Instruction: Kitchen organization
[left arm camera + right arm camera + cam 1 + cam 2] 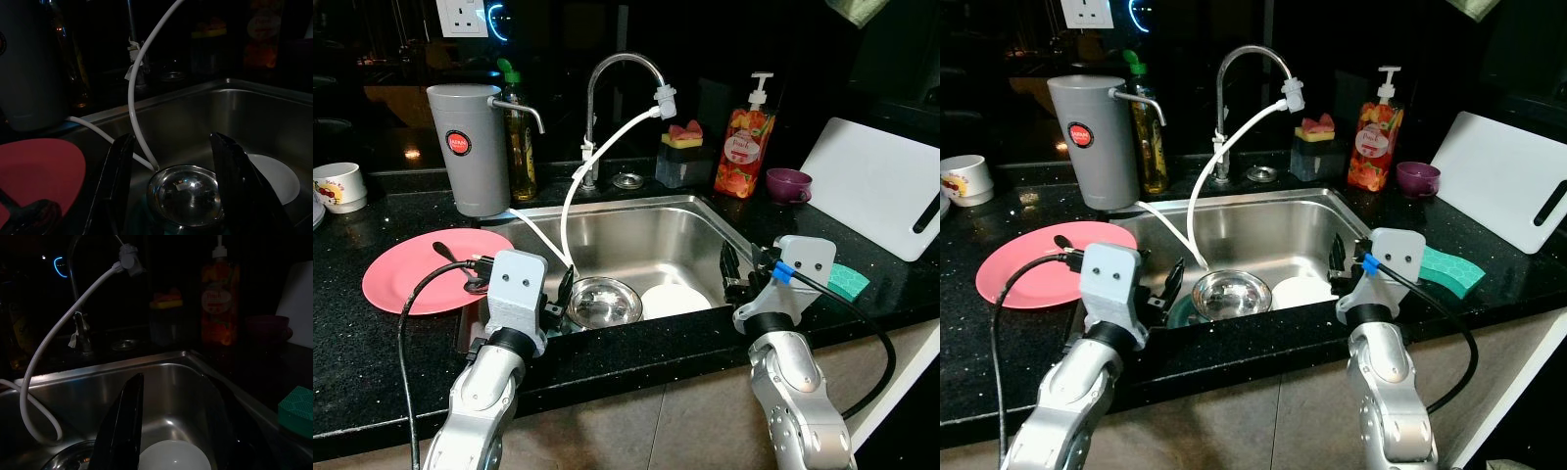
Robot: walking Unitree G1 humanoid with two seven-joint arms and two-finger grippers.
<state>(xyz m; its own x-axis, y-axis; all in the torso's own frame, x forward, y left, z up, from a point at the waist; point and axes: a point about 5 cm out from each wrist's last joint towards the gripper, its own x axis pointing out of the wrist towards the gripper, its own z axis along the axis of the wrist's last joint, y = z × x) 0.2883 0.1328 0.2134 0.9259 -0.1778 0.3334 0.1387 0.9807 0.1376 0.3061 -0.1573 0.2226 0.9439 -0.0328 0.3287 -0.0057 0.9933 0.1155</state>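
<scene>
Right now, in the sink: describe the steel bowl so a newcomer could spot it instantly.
Start at the stainless sink set in the black counter. At its near edge, just ahead of the left gripper, sits the steel bowl, beside the low bend of the white hose. It is shiny and mirror-like, while the white dish beside it is matte.

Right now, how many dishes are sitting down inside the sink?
2 for sure: a steel bowl at the sink's front, beside the white hose, and a white dish just to its right. Something teal shows under the bowl, maybe a third.
</scene>
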